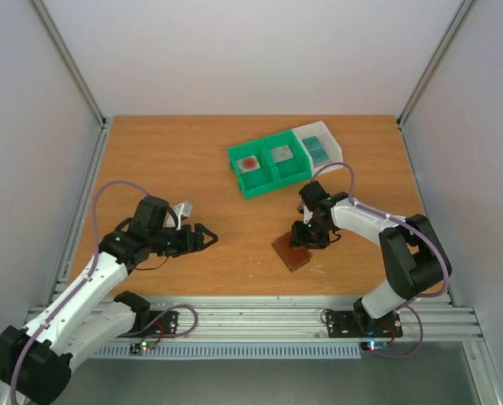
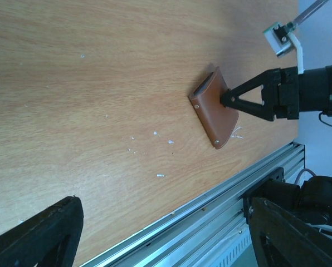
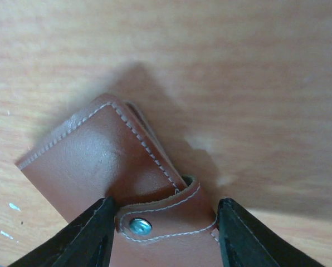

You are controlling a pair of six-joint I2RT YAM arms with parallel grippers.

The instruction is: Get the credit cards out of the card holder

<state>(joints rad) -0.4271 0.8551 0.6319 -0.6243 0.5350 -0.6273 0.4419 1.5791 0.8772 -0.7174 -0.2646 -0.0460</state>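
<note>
Gripping card holder (image 3: pixel 99 156) tab end, right gripper (image 3: pixel 166 204), fingers (image 3: pixel 91 239) either side

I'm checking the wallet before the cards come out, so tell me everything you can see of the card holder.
The card holder is a small, flat brown leather wallet with pale stitching. It is folded shut, and a tab with a metal snap closes one end. It rests on the wooden table in front of the right arm. The right end effector clamps its tab end from both sides. No cards show.
</note>
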